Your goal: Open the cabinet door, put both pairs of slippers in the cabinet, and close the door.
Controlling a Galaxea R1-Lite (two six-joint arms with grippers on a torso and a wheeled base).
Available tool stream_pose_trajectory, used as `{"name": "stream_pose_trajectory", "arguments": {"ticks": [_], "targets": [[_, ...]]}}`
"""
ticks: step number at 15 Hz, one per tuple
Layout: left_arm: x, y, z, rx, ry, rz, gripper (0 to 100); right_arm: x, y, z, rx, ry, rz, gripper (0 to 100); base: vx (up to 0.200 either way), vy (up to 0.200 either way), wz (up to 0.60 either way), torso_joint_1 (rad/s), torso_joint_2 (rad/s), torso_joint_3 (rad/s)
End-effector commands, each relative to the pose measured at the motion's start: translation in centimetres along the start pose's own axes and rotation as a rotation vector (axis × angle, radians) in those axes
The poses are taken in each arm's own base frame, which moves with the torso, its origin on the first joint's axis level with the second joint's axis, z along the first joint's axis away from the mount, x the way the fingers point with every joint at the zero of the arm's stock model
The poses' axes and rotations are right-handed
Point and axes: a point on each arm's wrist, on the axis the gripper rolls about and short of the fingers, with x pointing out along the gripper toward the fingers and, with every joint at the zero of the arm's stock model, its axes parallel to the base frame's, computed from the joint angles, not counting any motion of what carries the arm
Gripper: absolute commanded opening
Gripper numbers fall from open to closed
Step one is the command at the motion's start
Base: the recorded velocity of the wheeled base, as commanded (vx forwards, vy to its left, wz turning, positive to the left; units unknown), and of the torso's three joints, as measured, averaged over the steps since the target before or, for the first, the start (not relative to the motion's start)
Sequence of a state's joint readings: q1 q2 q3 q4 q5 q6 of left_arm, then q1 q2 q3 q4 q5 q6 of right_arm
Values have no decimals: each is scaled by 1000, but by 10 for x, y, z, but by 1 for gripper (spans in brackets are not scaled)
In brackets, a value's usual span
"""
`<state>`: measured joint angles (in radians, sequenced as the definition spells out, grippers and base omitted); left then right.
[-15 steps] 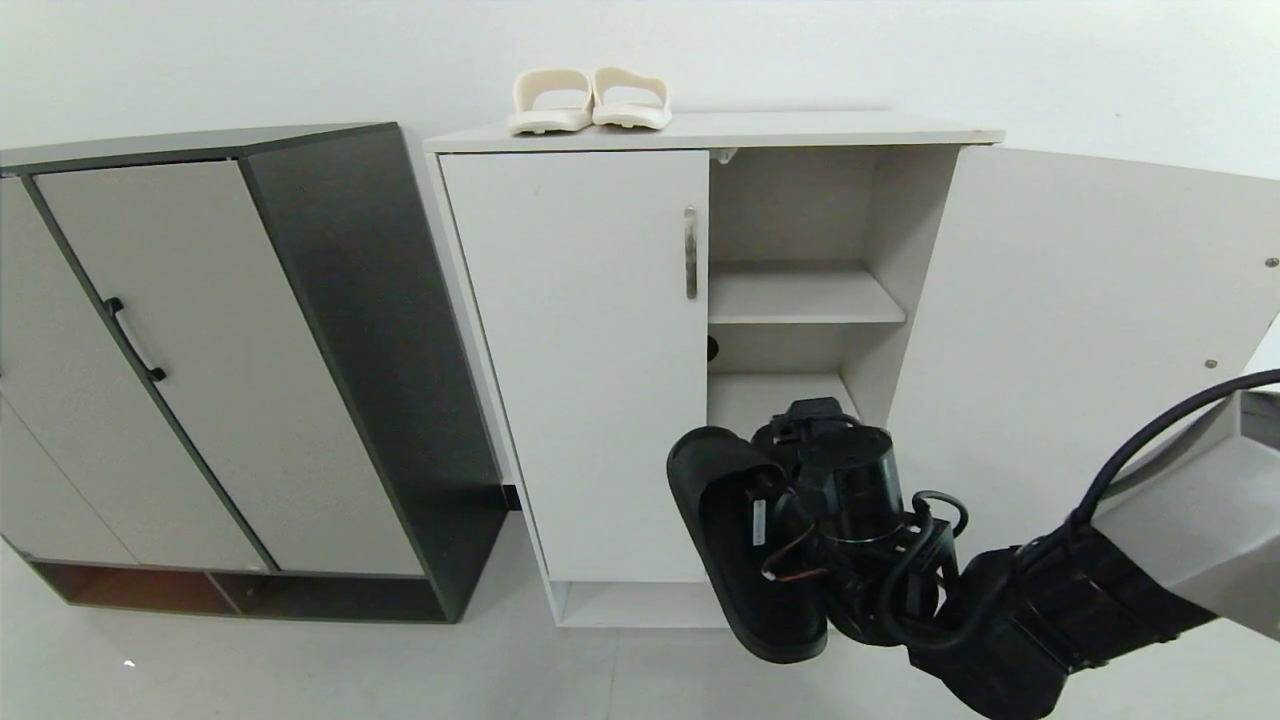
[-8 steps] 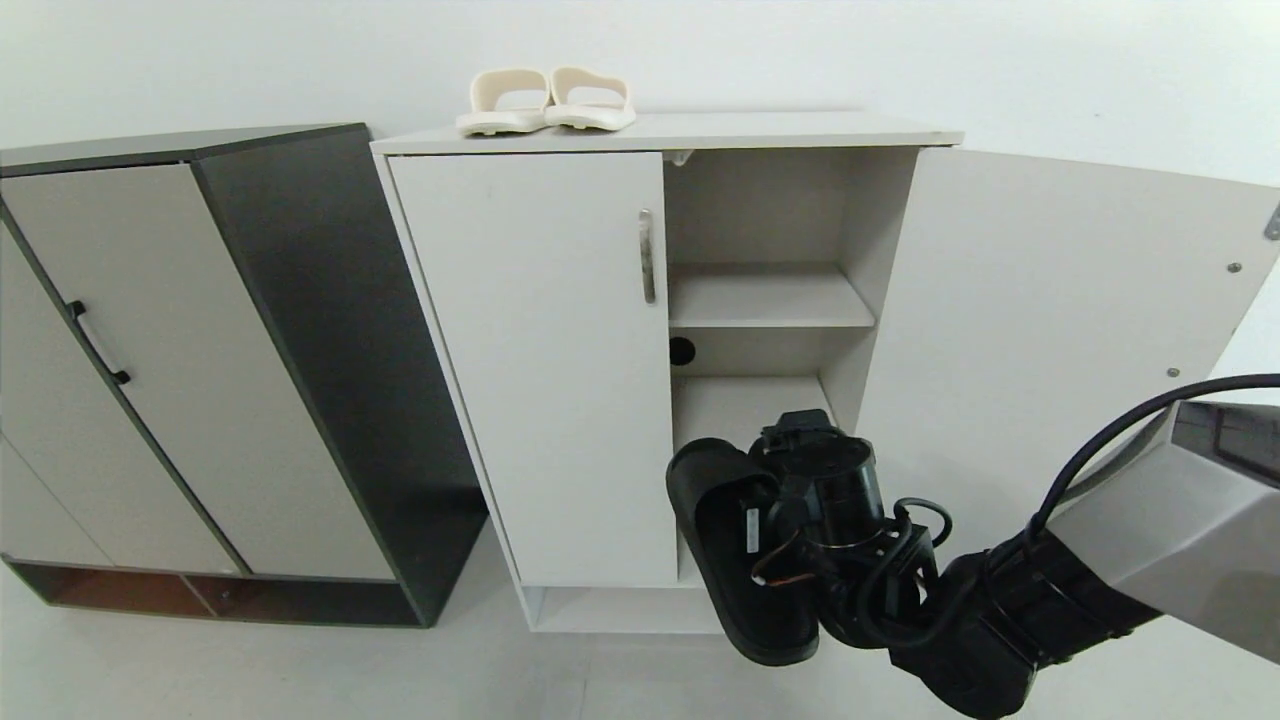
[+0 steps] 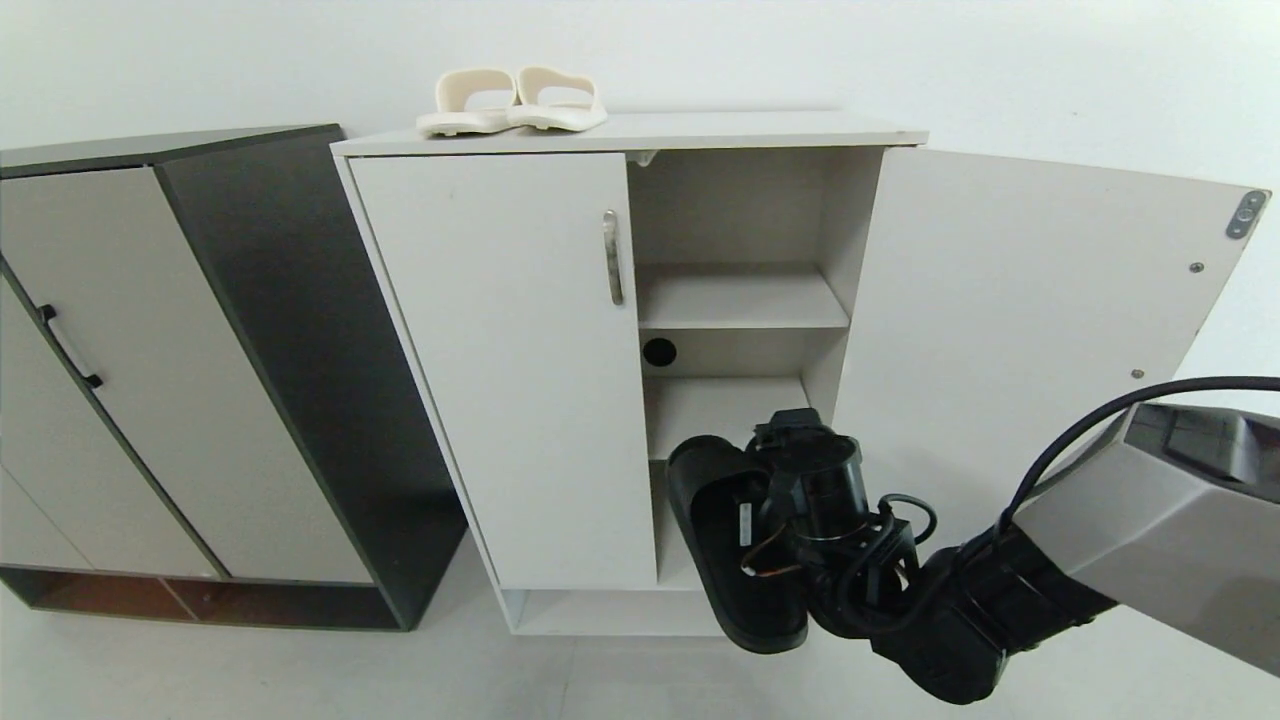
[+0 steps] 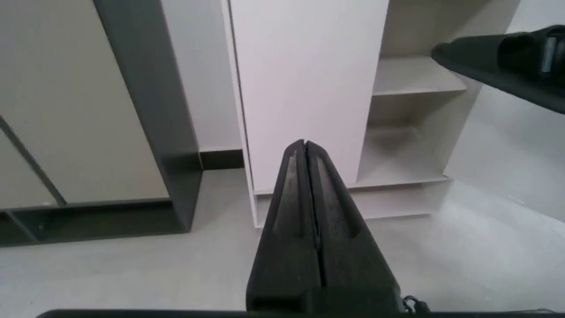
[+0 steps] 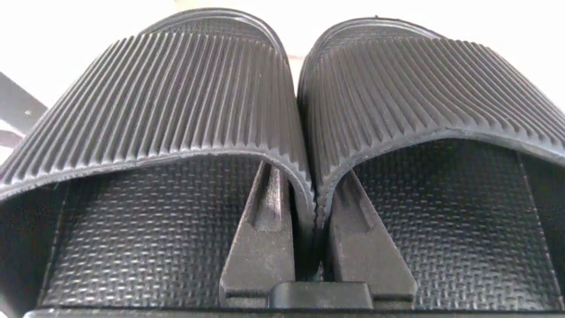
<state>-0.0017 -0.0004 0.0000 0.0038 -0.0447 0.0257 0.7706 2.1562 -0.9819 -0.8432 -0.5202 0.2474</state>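
Observation:
My right gripper (image 3: 775,520) is shut on a pair of black slippers (image 3: 735,545), held on edge just in front of the open right half of the white cabinet (image 3: 500,360), level with its lower shelves. In the right wrist view both fingers (image 5: 265,234) pinch the inner straps of the black slippers (image 5: 185,106) together. A cream pair of slippers (image 3: 512,100) rests on the cabinet top, toward its left end. The right door (image 3: 1010,320) is swung wide open; the left door is closed, with a metal handle (image 3: 612,258). My left gripper (image 4: 305,155) is shut and empty, low in front of the cabinet.
A dark grey cabinet (image 3: 240,380) with closed light doors stands a little to the left of the white cabinet. Inside the white cabinet, the upper shelf (image 3: 740,300) and the one below it (image 3: 720,410) are bare. Pale floor (image 3: 300,680) lies in front.
The head view has panned right, so the cabinets sit further left in the picture. The right gripper with the black slippers has come closer to the cabinet opening.

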Motion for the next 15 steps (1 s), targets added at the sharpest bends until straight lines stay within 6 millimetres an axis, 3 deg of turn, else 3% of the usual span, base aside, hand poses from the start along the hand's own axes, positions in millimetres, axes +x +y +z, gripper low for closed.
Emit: {"name": "stream_pose_trajectory", "arguments": {"ticks": [1,8,15], "targets": [[0,0,0,0,1,0,0,19,0,-6,4,1,-20,0,0,0,0,0,0,0],[0,0,0,12,3,2,0,26,-3,-11,2,10,-33,0,0,0,0,0,0,0],[0,0,0,12,3,2,0,43,1,-15,9,-33,-156,0,0,0,0,2,3,-173]]}}
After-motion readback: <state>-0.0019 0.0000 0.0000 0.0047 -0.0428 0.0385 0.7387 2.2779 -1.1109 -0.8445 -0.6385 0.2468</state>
